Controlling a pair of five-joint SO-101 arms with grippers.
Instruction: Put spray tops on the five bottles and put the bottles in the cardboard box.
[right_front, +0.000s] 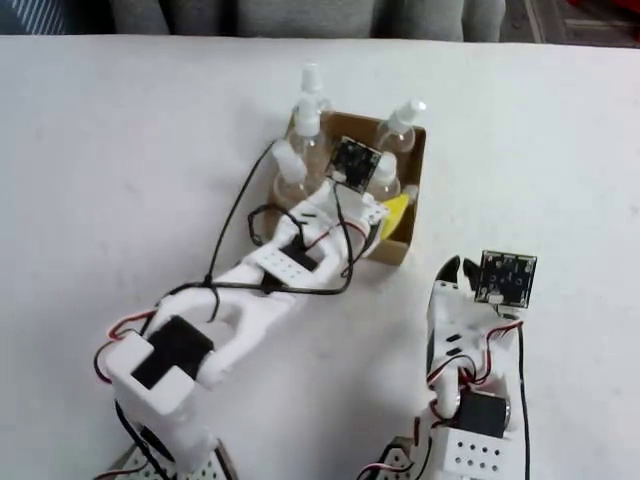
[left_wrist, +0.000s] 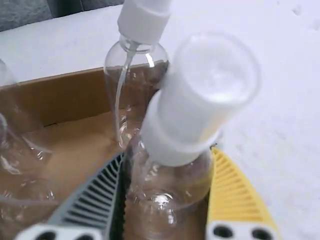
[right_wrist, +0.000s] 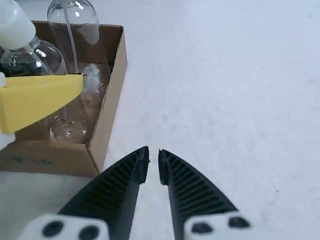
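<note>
The cardboard box (right_front: 416, 170) sits in the middle of the table with several clear bottles in it, each with a white spray top (right_front: 304, 122). My left gripper (right_front: 388, 208) is inside the box, shut on a clear bottle (left_wrist: 167, 200) with a white spray top (left_wrist: 200, 100). Its grey and yellow fingers (left_wrist: 235, 190) press the bottle's sides. A second capped bottle (left_wrist: 132, 75) stands just behind, against the box wall (left_wrist: 60, 100). My right gripper (right_front: 451, 272) rests low over the table beside the box (right_wrist: 107, 125), black fingers (right_wrist: 120, 185) open, holding nothing.
One capped bottle (right_front: 312, 82) rises at the box's far corner; whether it stands inside I cannot tell. White tabletop (right_front: 540, 150) stretches all around the box. The left arm's cables (right_front: 235, 215) hang over the table near the box.
</note>
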